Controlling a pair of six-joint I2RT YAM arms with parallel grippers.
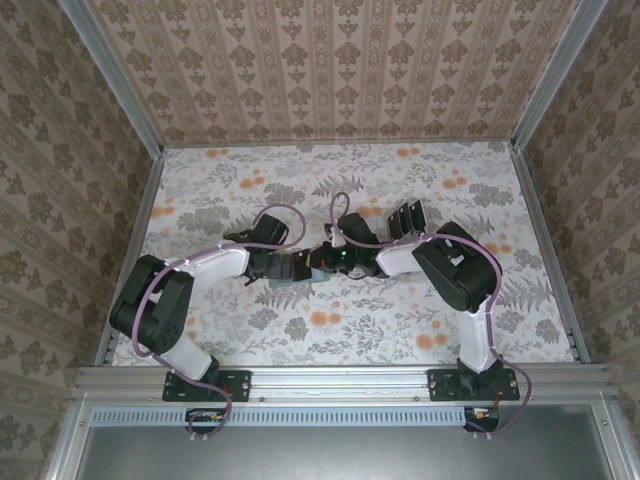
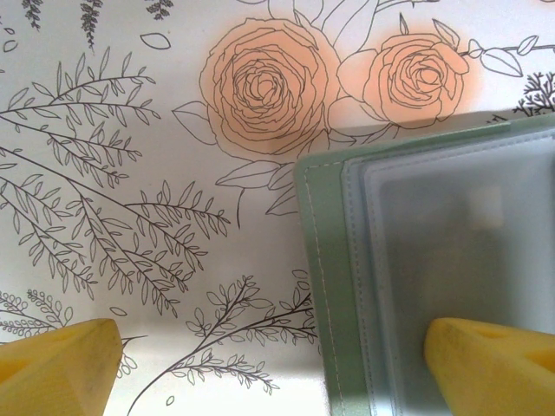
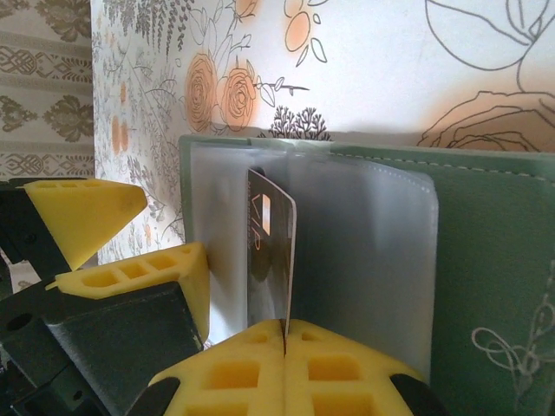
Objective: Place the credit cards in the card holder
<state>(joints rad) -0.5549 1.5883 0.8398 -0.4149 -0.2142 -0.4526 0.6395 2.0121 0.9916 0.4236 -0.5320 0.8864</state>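
Note:
The sage-green card holder point(image 3: 494, 243) lies open on the floral table, its clear sleeves point(image 3: 364, 260) facing up. My right gripper point(image 3: 284, 334) is shut on one black credit card point(image 3: 270, 251), held on edge with its far end at the sleeves' left part. My left gripper point(image 2: 273, 368) is open and straddles the holder's point(image 2: 408, 260) left edge: one yellow finger point(image 2: 490, 364) sits over the clear sleeve, the other point(image 2: 61, 364) over bare table. From above, both grippers, left point(image 1: 290, 265) and right point(image 1: 325, 262), meet over the holder point(image 1: 285, 283) at mid-table.
A rack point(image 1: 405, 220) holding several upright black cards stands just behind the right arm. Papered walls and metal rails point(image 1: 540, 230) fence the table on three sides. The left gripper's yellow fingers point(image 3: 82, 212) crowd the holder's left side.

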